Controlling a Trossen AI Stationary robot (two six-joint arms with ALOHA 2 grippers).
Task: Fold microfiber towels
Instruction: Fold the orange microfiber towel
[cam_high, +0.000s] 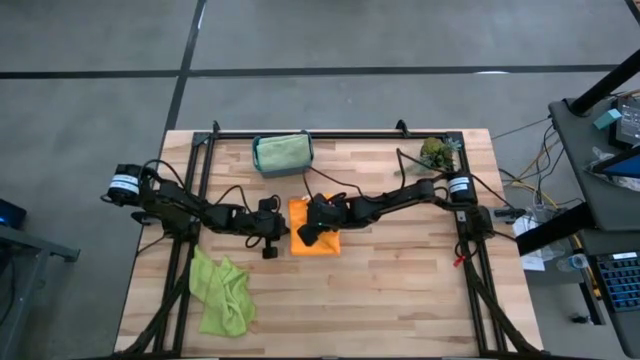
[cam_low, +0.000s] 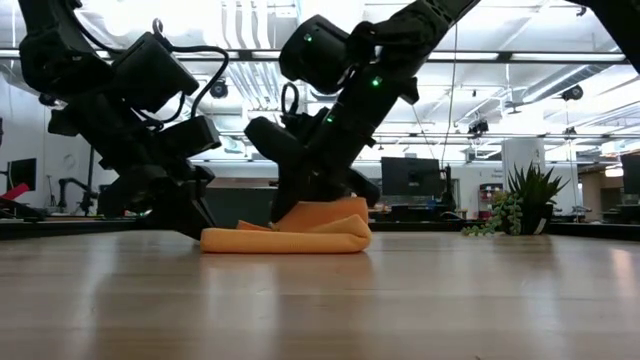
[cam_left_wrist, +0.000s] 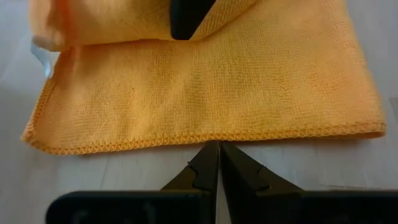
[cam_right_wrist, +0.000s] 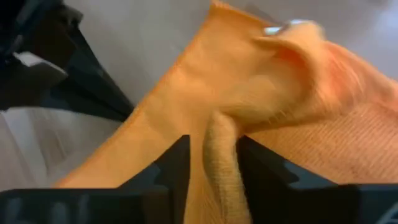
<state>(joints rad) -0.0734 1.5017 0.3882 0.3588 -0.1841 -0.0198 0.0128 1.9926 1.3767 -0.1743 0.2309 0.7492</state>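
The right gripper (cam_right_wrist: 211, 165) pinches a fold of the orange towel (cam_right_wrist: 186, 99); the left gripper (cam_left_wrist: 219, 163), pressed together, stands beside the towel's hem.

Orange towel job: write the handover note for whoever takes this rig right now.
Left gripper: shut, empty, resting on the table at the hemmed edge of the orange microfiber towel.
Right gripper: over the towel with a fold of the orange cloth between its fingers; the grip looks loose.
Towel lies mid-table, partly folded, top layer bunched.
Crumpled lime green microfiber towel waits unfolded at the table's front left.
Pale green cloth sits in the small teal plastic bin at the back.
Left: finish the orange, fold the lime.
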